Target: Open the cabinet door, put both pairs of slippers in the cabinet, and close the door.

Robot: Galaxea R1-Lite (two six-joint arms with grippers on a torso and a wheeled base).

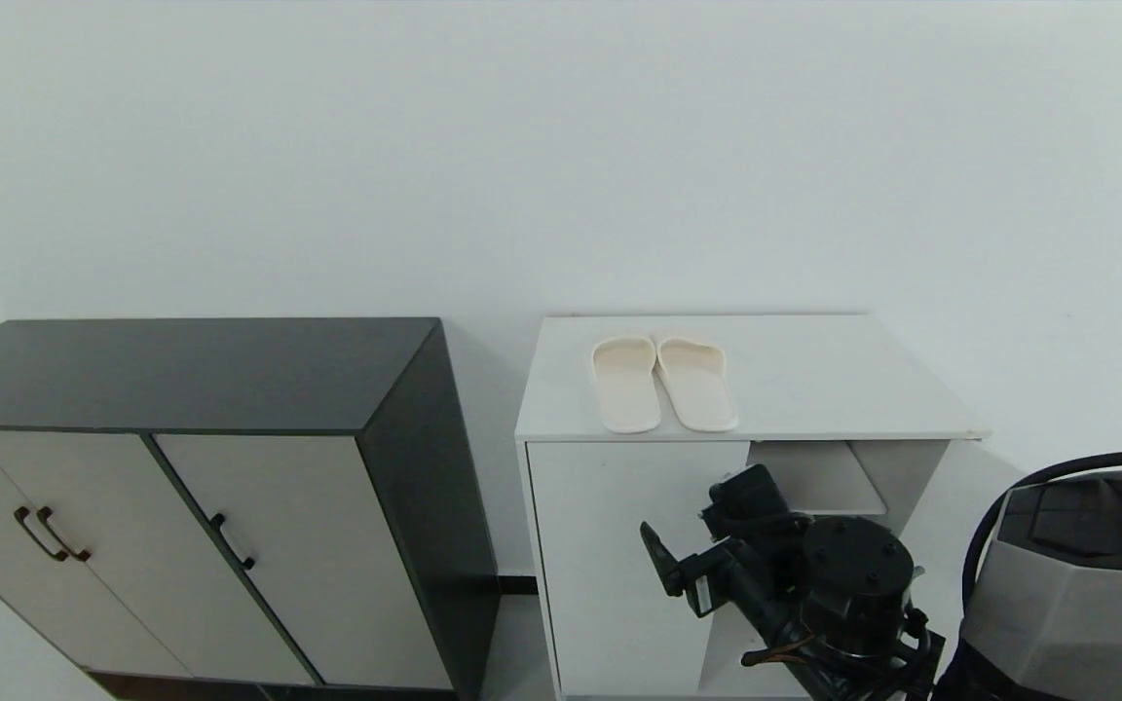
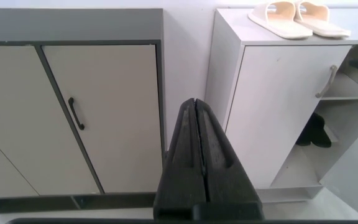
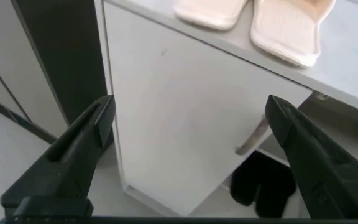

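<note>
Closest to the lens, the left end effector (image 2: 195,155) is clenched, its two black fingers (image 2: 185,149) pressed flat together with nothing between them; it hangs low, facing the gap between the two cabinets. Just as near in its own view, the right end effector (image 3: 190,102) is released, its fingers (image 3: 73,155) spread wide and empty, held in front of the white cabinet (image 1: 751,389) at about the height of the door (image 1: 619,555). That door covers the left part of the cabinet's front, with a slim pale handle (image 2: 327,81) at its free edge. Beside the door's free edge the front stands open, showing a white shelf (image 1: 819,482) inside. Below that shelf, a pair of dark slippers (image 2: 316,130) sits in the lower compartment. A pair of cream slippers (image 1: 663,383) lies side by side on the cabinet's top, on its left half, toes toward the wall. To the left, apart from the white cabinet, stands a dark cabinet (image 1: 181,370) with three pale doors, all closed, each with a black handle. A plain white wall (image 1: 561,146) rises behind both.
</note>
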